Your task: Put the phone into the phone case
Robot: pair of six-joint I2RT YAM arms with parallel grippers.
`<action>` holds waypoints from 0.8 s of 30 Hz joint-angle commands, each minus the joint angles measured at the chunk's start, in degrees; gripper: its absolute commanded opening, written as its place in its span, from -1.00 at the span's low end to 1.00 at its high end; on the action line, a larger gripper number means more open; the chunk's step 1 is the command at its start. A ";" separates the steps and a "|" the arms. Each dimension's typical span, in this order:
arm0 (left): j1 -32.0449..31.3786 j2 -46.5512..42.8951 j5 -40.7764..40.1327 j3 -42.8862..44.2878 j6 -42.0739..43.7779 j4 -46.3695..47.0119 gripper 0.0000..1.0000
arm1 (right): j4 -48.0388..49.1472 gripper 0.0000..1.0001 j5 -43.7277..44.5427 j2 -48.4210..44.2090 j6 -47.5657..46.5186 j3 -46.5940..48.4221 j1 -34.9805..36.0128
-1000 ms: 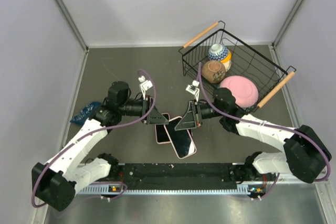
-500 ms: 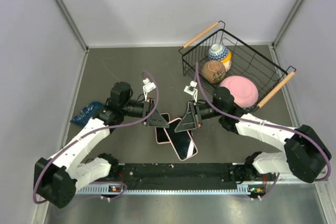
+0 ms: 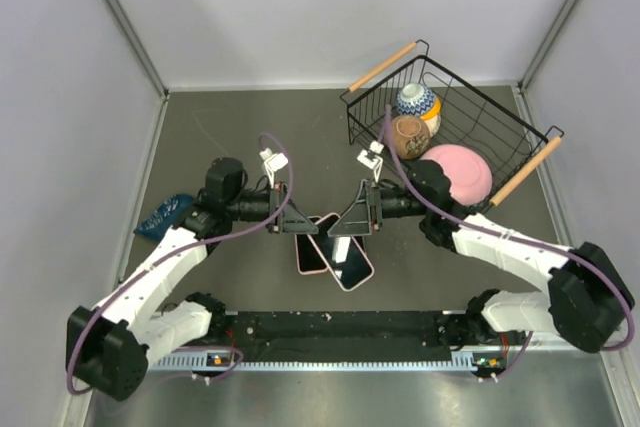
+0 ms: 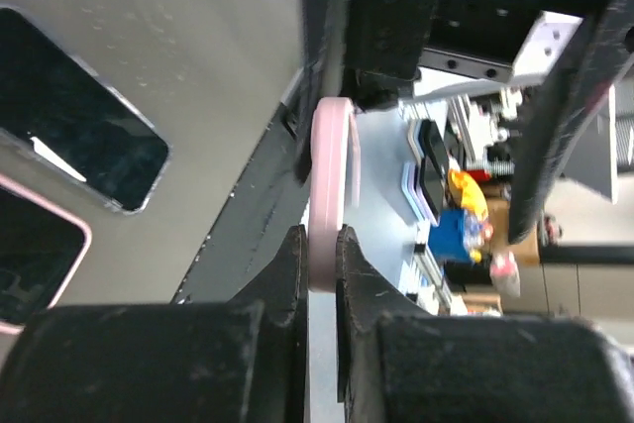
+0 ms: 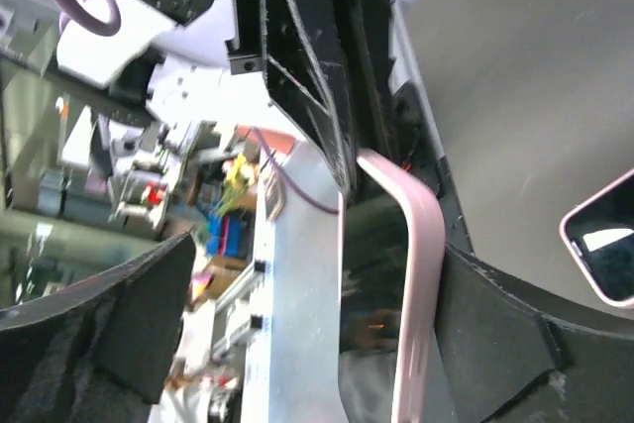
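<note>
**Hand-off at mid-table: left gripper takes the phone case as the right lets go**

On the grey table (image 3: 250, 137), the margins look as they did a second ago. The wire basket (image 3: 485, 127) at the far right holds its pink bowl (image 3: 455, 172), brown pot (image 3: 407, 135) and patterned bowl (image 3: 416, 99). The blue object (image 3: 160, 215) lies where it lay beside your left arm (image 3: 160, 267). Your right arm (image 3: 500, 242) has lifted its wrist a touch and edged toward the centre.

Between the two arms, the pink phone case (image 4: 327, 175) sits tilted near the middle of the table, slightly farther from the near rail than it was. The phone (image 3: 347, 262) shows as a dark screen inside that pink frame, though you cannot tell whether it is fully seated.

The real change is in the grip. Your left gripper (image 4: 319, 237), still closing a moment ago, is now pressed together on the case's rim, pinching it edge-on. Your right gripper (image 5: 317, 264), clamped a second ago, now stands spread wide, with the pink rim passing between its fingers (image 5: 495, 334).

Just beside the held case, a second pink-rimmed handset (image 3: 311, 252) lies flat and unmoved on the table. A bare dark handset (image 4: 84, 146) lies next to it.
</note>
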 commanded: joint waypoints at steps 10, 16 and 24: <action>23.59 -18.73 -36.94 -10.48 -13.57 -9.74 -1.00 | -22.95 0.97 20.77 -20.59 -9.58 6.50 -1.66; 24.03 -17.76 -52.68 -15.58 -20.53 -3.32 -1.00 | -25.76 0.97 22.17 -23.31 -9.84 5.36 -1.58; 24.12 -26.63 -73.16 -23.93 -23.96 4.24 -1.00 | -27.16 0.98 22.44 -25.51 -10.72 3.42 -1.66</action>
